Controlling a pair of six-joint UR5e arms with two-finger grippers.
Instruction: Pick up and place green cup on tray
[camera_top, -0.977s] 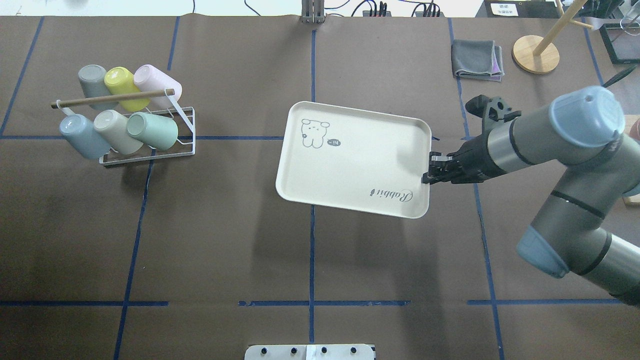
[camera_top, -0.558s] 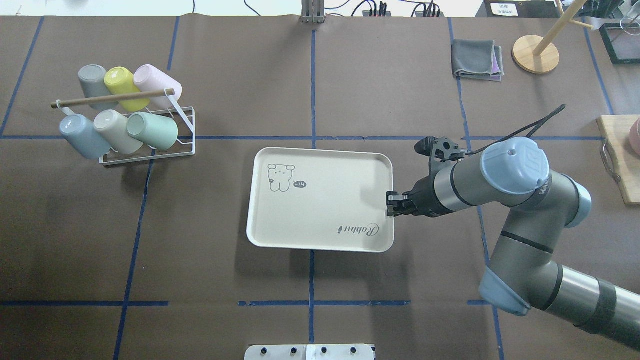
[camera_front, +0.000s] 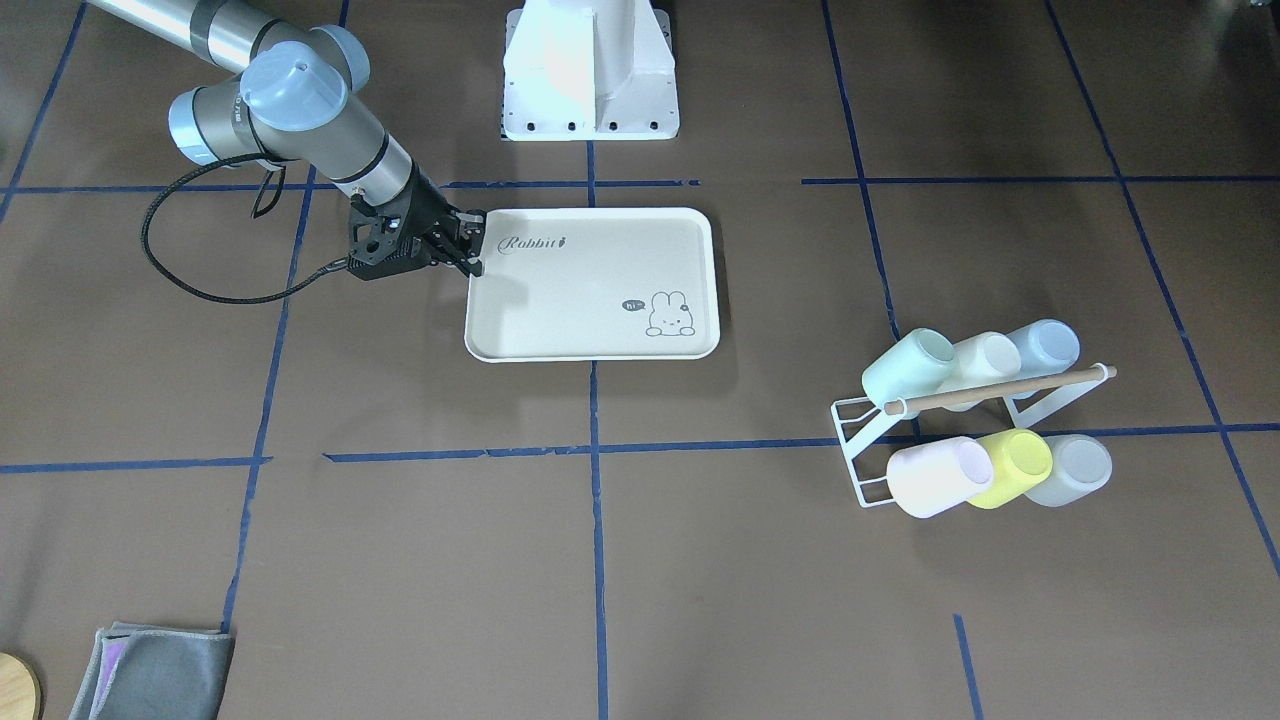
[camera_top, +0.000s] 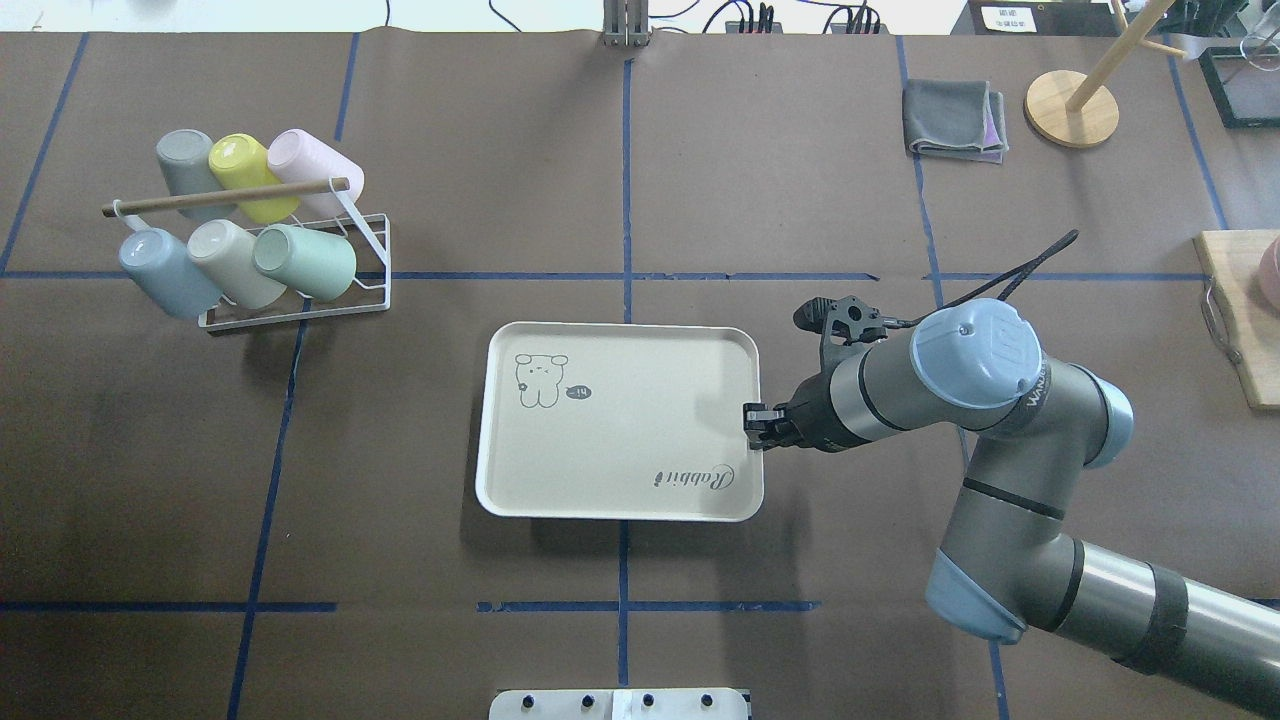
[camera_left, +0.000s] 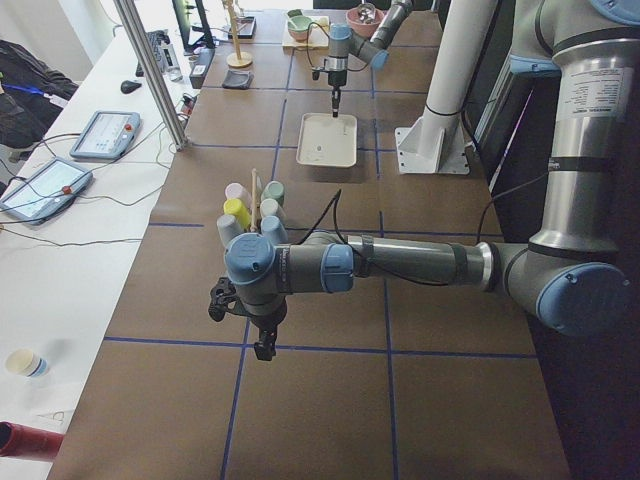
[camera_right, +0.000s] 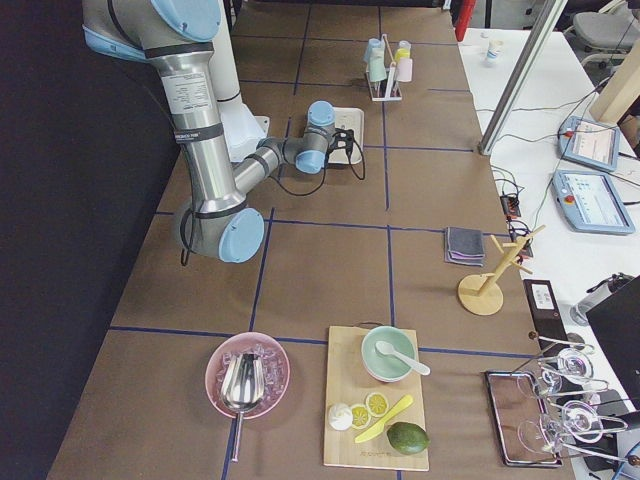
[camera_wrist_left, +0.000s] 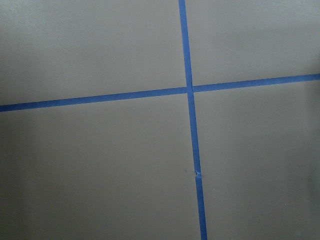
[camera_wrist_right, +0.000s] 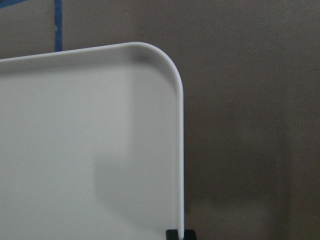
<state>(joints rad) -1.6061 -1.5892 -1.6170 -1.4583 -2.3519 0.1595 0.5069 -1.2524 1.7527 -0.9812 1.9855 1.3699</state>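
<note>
Near the middle of the table (camera_top: 400, 560), the right pincer (camera_top: 752, 419) is clenched on the rim of the tray (camera_top: 620, 460). The green cup (camera_top: 308, 263) lies on its side in the wire rack (camera_top: 373, 246) (well apart from the tray). The left pincer (camera_left: 264, 347) is open.

The worktop (camera_top: 450, 560) is covered in brown paper, which blue tape lines (camera_top: 622, 606) divide into large squares. The robot's white pedestal (camera_front: 590, 70) stands at the middle of the robot's edge. The cream tray (camera_top: 620, 450) is level near the centre; whether it rests fully on the paper cannot be told. A white wire rack (camera_top: 363, 243) stands toward the left end, in the far half. A folded grey cloth (camera_top: 953, 120) and the round base of a wooden stand (camera_top: 1071, 108) sit near the far right corner. At the right end lies a wooden board (camera_right: 375, 400), with a pink bowl (camera_right: 247, 375) just beside it toward the robot's edge.
</note>
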